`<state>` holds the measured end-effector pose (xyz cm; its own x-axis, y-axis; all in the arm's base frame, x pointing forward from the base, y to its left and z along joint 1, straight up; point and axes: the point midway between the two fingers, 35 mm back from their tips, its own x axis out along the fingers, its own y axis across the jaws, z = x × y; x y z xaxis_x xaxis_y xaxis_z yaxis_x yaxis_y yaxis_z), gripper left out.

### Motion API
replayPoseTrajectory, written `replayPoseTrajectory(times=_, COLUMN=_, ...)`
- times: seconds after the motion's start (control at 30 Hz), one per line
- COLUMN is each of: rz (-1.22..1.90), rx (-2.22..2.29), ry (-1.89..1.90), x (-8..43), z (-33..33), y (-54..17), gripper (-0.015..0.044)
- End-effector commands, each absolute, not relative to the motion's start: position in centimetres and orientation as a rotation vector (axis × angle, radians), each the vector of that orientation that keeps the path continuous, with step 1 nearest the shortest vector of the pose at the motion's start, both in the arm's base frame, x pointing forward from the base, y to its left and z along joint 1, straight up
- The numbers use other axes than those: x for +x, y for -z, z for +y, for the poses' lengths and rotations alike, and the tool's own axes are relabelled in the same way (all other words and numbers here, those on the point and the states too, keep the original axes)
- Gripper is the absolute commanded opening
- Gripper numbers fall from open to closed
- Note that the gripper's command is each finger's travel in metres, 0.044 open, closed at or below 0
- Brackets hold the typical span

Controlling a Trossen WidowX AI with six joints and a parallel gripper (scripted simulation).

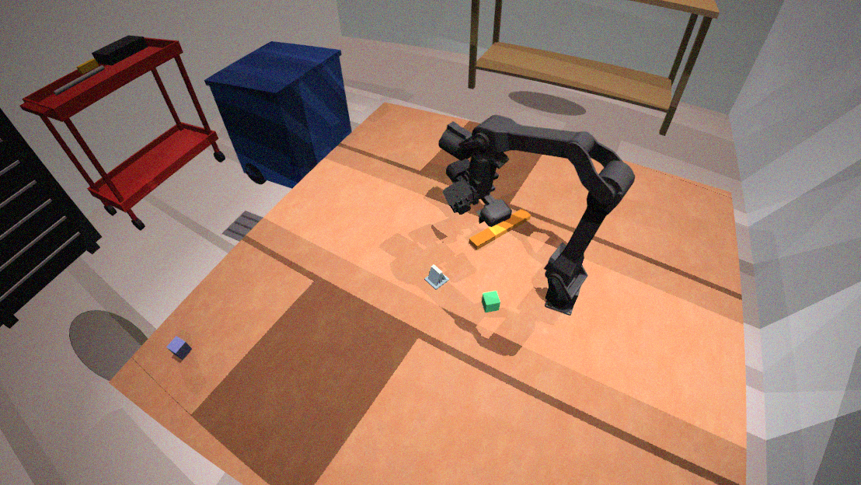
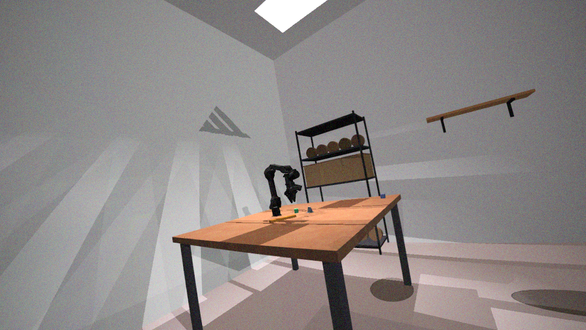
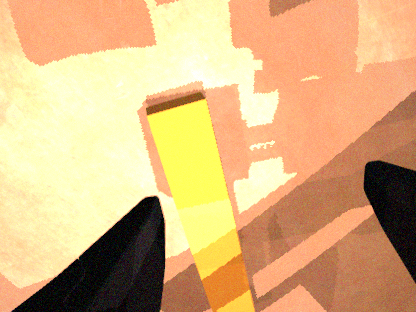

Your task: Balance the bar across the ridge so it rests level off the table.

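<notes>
The yellow-orange bar lies flat on the table. The small grey-blue ridge stands upright on its square base, apart from the bar, with nothing on it; it is out of the wrist view. My gripper is open and empty, pointing down above the bar. In the wrist view the bar runs up between the two fingers, nearer the left one, and one end shows beyond the fingertips. Its other end is cut off at the bottom.
A green cube sits near the ridge, towards the arm's base. A blue-violet cube is far off near a table corner. A blue bin and a red cart stand beyond the table edge.
</notes>
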<state>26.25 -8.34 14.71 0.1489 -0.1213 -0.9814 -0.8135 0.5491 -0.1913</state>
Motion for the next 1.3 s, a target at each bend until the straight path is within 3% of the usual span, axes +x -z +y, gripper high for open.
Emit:
replayPoseTrajectory(times=0.0, rz=1.371, rx=-0.885, ry=-0.648, x=25.5, z=-9.3, y=-14.0, gripper=0.0315)
replayPoseTrajectory(times=0.57, rz=1.397, rx=-0.838, ry=-0.795, x=22.3, z=-13.5, y=-11.8, gripper=0.0315)
replayPoseTrajectory(times=1.27, rz=1.397, rx=-0.837, ry=-0.797, x=22.4, z=-13.6, y=-6.6, gripper=0.0315)
